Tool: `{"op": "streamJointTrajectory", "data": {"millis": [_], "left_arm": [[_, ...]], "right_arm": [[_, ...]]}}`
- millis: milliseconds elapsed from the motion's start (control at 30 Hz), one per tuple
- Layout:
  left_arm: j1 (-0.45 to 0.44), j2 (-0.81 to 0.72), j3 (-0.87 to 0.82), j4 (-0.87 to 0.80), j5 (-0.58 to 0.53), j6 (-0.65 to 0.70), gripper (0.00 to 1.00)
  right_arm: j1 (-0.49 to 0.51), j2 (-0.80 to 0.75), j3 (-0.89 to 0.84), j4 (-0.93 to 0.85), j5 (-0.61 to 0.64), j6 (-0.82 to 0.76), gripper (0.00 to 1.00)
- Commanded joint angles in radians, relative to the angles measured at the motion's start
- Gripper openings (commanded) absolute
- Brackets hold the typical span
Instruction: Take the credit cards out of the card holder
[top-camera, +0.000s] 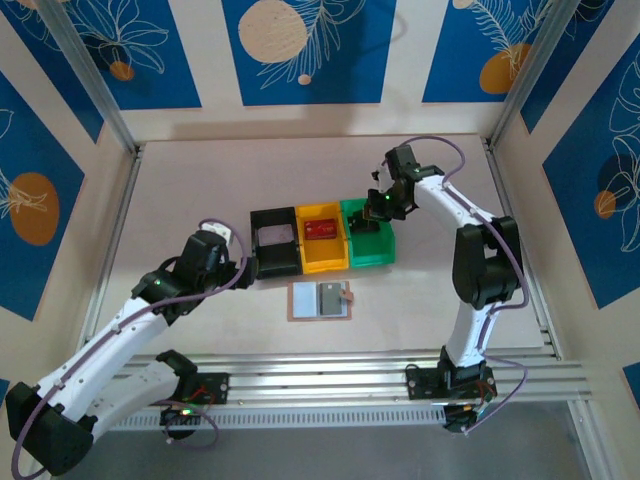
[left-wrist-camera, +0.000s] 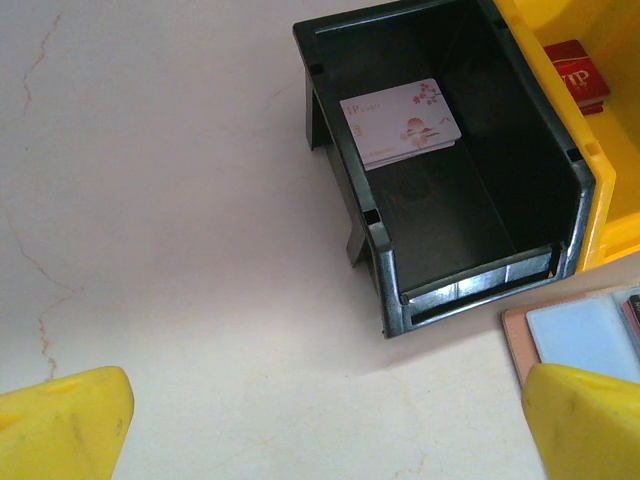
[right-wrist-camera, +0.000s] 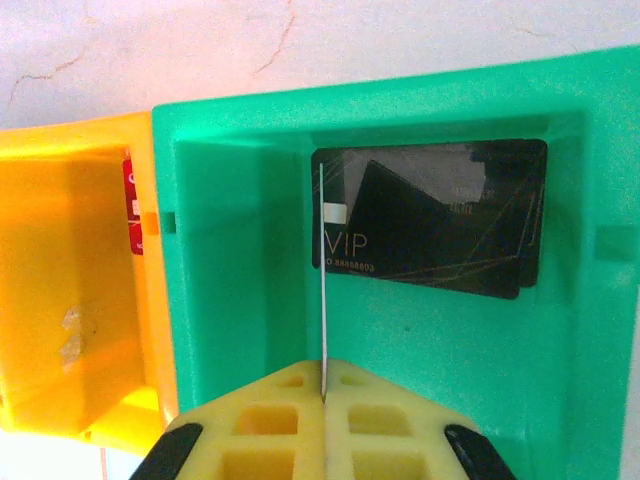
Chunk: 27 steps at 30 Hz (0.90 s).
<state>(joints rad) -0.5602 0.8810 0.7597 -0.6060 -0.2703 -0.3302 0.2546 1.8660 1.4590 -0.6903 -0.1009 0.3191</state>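
The card holder (top-camera: 320, 300) lies open and flat in front of the bins, tan at the rim with pale grey pockets; its corner (left-wrist-camera: 580, 335) shows in the left wrist view. My right gripper (top-camera: 376, 207) hangs over the green bin (top-camera: 367, 234), shut on a thin credit card (right-wrist-camera: 322, 270) seen edge-on above the bin floor. Dark VIP cards (right-wrist-camera: 430, 215) lie in that bin. A red card (top-camera: 322, 229) lies in the yellow bin (top-camera: 323, 260) and pale cards (left-wrist-camera: 400, 122) in the black bin (left-wrist-camera: 450, 215). My left gripper (left-wrist-camera: 320, 430) stands open over bare table left of the holder.
The three bins stand side by side mid-table, black, yellow, green from left to right. The black bin's front lip (left-wrist-camera: 480, 285) is just ahead of my left fingers (left-wrist-camera: 60, 425). Wall panels close the table on three sides.
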Motion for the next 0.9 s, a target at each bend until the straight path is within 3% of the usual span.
{"op": "streamJointTrajectory", "data": {"millis": [0, 867], "left_arm": [[0.01, 0.007, -0.01, 0.015, 0.003, 0.02, 1.0], [0.009, 0.032, -0.007, 0.018, 0.015, 0.028, 1.0]], "right_arm": [[-0.006, 0.029, 0.04, -0.02, -0.04, -0.022, 0.0], [-0.006, 0.134, 0.088, -0.043, -0.038, -0.018, 0.01]]}}
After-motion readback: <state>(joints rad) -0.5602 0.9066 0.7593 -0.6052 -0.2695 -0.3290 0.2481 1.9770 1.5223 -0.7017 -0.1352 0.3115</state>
